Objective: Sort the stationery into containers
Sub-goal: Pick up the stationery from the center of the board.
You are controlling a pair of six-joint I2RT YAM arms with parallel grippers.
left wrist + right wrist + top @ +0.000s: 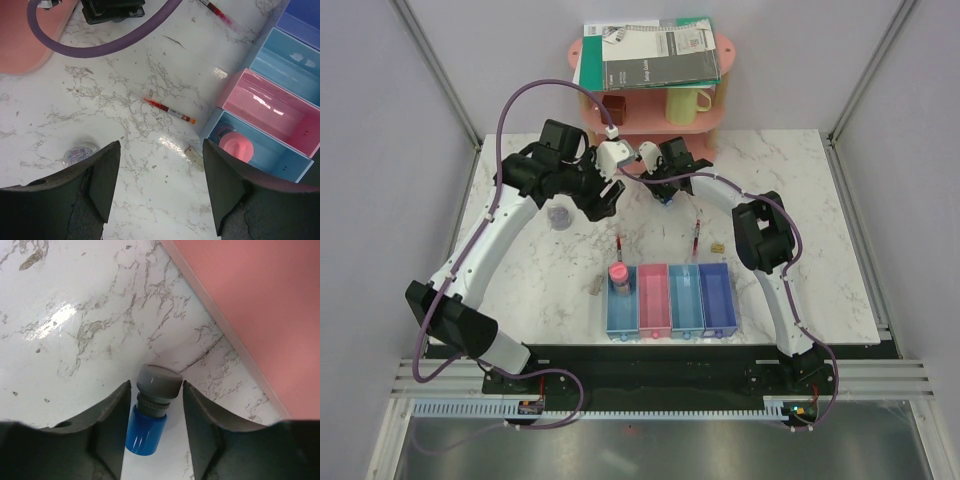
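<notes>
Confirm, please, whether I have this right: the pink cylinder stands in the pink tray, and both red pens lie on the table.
Not quite: the pink cylinder stands in the blue tray, not the pink tray beside it. The top external view shows this. Both red pens do lie on the table.

The left arm (485,237) and the right arm (787,300) are slim white tubes linked by bulky black joints. A purple cable (95,51) trails along each. The fingers (102,175) are matte dark grey, broad and wedge-shaped, with scuffed surfaces.
</notes>
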